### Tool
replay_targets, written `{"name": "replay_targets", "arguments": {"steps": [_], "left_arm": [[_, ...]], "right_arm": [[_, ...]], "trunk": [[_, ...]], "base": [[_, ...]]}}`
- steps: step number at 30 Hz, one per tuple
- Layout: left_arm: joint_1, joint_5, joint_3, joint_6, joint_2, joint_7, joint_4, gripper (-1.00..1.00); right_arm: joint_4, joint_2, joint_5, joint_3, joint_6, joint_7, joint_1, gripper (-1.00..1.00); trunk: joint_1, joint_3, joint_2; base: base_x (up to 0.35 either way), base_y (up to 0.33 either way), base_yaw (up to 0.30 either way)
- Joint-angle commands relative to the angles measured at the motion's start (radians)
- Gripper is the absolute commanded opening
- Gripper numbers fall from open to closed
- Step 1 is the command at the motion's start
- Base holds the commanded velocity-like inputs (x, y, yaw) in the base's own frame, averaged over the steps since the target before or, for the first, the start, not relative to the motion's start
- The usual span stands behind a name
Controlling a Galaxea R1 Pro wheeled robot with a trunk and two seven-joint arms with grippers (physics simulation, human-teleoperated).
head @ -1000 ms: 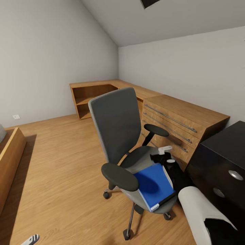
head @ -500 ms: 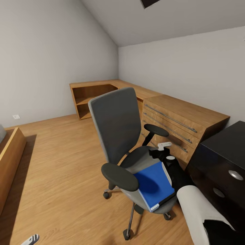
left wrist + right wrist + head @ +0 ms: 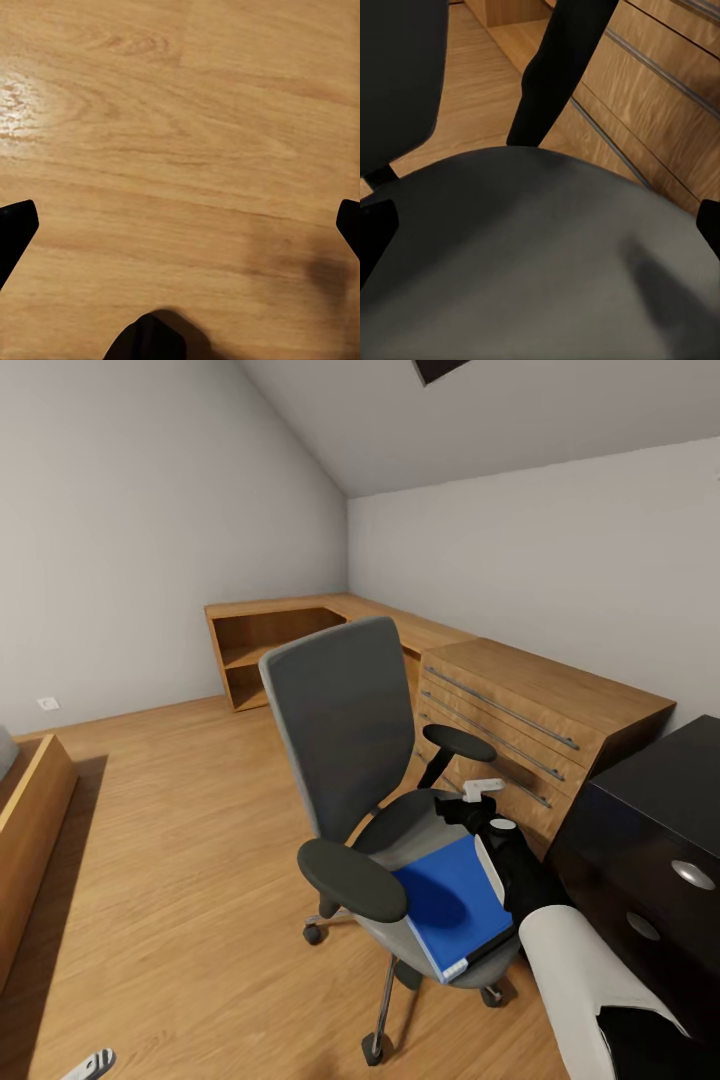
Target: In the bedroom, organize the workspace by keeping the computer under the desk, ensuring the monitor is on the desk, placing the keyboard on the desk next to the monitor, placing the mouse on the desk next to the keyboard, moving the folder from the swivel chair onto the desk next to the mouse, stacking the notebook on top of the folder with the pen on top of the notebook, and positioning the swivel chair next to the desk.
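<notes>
The folder (image 3: 452, 905) lies flat on the seat of the swivel chair (image 3: 345, 740), its long axis running from the backrest toward the seat's front edge. The right gripper (image 3: 478, 807) hovers just beyond the folder's far end, over bare seat (image 3: 532, 255), fingers spread wide and holding nothing. The left gripper (image 3: 180, 225), also wide open and empty, faces the wooden floor (image 3: 180, 112).
</notes>
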State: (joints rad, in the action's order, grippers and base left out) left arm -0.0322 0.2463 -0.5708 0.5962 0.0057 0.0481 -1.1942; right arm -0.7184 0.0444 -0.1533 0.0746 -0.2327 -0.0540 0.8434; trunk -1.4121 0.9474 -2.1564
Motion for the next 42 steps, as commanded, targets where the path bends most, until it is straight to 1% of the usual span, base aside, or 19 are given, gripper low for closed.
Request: {"name": "replay_targets", "arguments": {"steps": [1,12,22,33,38,42], "left_arm": [[0.0,0.001,-0.001,0.005,0.0,0.004,-0.001,1.0],[0.0,0.002,-0.003,0.005,0.0,0.004,-0.001,1.0],[0.0,0.003,0.0,0.005,-0.001,0.004,-0.001,1.0],[0.0,0.002,-0.001,0.007,-0.001,0.0,-0.001,1.0],[0.0,0.003,-0.001,0.007,-0.001,0.0,-0.001,1.0],[0.0,0.003,0.001,0.007,-0.001,-0.001,-0.001,1.0]], "right_arm": [[-0.002,0.001,-0.01,0.005,-0.005,-0.006,0.0,1.0],[0.001,0.002,-0.009,0.005,-0.005,-0.004,-0.001,1.0],[0.002,-0.001,-0.013,0.006,-0.01,-0.003,-0.002,1.0],[0.003,-0.002,-0.017,0.004,-0.025,-0.002,-0.004,1.0],[0.003,-0.002,-0.018,0.001,-0.068,-0.002,-0.004,1.0],[0.002,-0.001,-0.02,-0.002,-0.141,-0.001,-0.004,1.0]], "trunk": [[0.0,0.001,0.0],[0.0,0.001,0.0],[0.0,0.001,0.0],[0.0,0.001,0.0],[0.0,0.001,0.0],[0.0,0.001,0.0]], "base": [[0.0,0.0,0.0],[0.001,0.0,0.0],[0.172,0.0,0.0],[0.022,0.0,0.0],[0.001,0.0,0.0],[0.0,0.0,0.0]]}}
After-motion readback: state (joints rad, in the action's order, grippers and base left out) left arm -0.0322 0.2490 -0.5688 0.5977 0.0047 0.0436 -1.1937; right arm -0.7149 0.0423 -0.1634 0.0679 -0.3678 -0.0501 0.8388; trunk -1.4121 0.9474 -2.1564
